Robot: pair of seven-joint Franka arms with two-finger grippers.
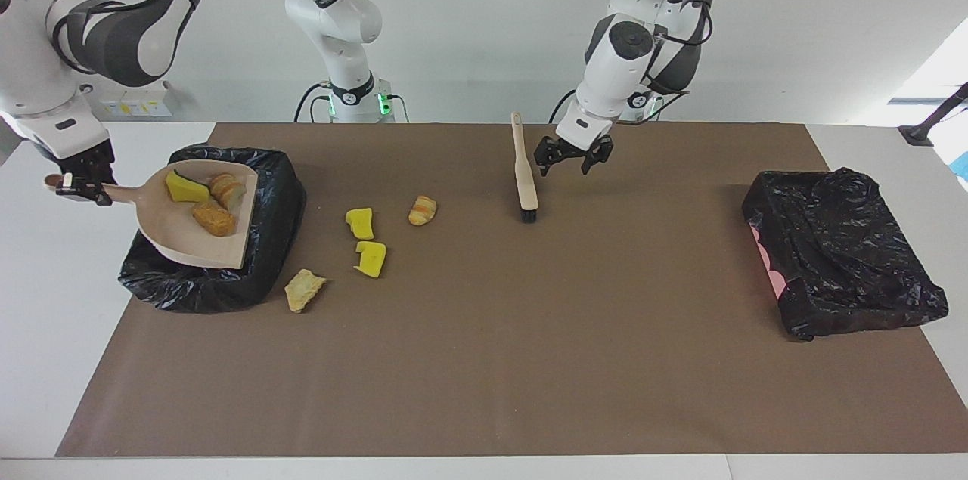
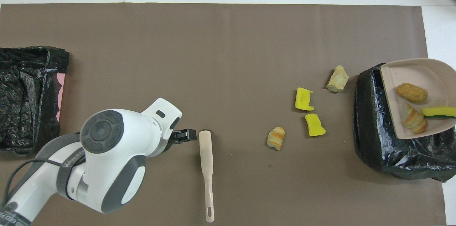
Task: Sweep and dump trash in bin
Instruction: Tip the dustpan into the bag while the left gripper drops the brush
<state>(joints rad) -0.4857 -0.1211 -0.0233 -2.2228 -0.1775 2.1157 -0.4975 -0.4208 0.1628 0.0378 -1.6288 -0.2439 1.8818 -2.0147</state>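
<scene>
My right gripper (image 1: pixel 78 186) is shut on the handle of the beige dustpan (image 1: pixel 178 238), held over the black-lined bin (image 1: pixel 227 280). In the dustpan (image 2: pixel 415 76) lie three bits of trash: a yellow-green wedge (image 1: pixel 185 187), a striped bread piece (image 1: pixel 228 191) and a brown pastry (image 1: pixel 214 218). On the mat beside the bin (image 2: pixel 392 151) lie two yellow wedges (image 1: pixel 360 223) (image 1: pixel 371 258), a striped bread piece (image 1: pixel 423 209) and a pale piece (image 1: pixel 304 289). The beige brush (image 1: pixel 524 174) lies flat on the mat. My left gripper (image 1: pixel 566 161) hangs open and empty over the mat beside the brush (image 2: pixel 206 162).
A second black-lined bin (image 1: pixel 839 253) stands at the left arm's end of the brown mat (image 1: pixel 529 359). White table (image 1: pixel 30 314) shows around the mat.
</scene>
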